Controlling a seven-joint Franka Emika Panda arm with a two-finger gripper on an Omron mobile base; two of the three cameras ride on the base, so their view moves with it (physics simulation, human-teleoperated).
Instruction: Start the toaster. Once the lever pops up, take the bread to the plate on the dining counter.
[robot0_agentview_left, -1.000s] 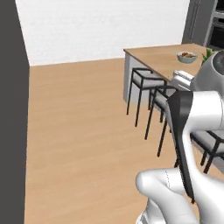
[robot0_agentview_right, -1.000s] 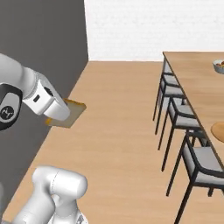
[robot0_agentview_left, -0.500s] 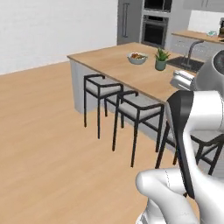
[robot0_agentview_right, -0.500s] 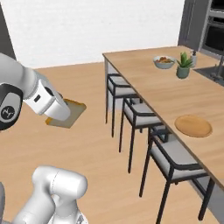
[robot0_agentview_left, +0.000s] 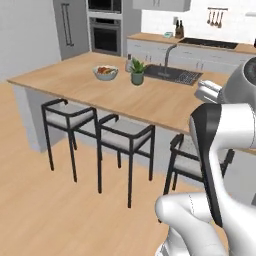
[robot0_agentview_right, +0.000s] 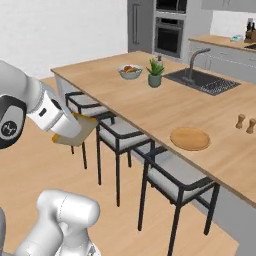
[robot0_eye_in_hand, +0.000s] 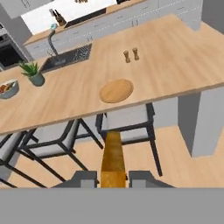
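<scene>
Hand view: dark two-finger gripper (robot0_eye_in_hand: 113, 177) clenched on the thin tan, orange-crusted bread slice (robot0_eye_in_hand: 113, 157) (seen edge-on), in front of the stools, well short of the round wooden plate (robot0_eye_in_hand: 116, 90) on the light-wood dining counter (robot0_eye_in_hand: 175, 61).

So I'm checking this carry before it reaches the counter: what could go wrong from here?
1. The gripper pinches the bread by one edge only; a jolt might make it slip out.
2. Stools stand between the robot and the counter; the base or arm might bump one.
3. The plate lies near the counter edge, so a short reach could drop the slice beside it.
</scene>
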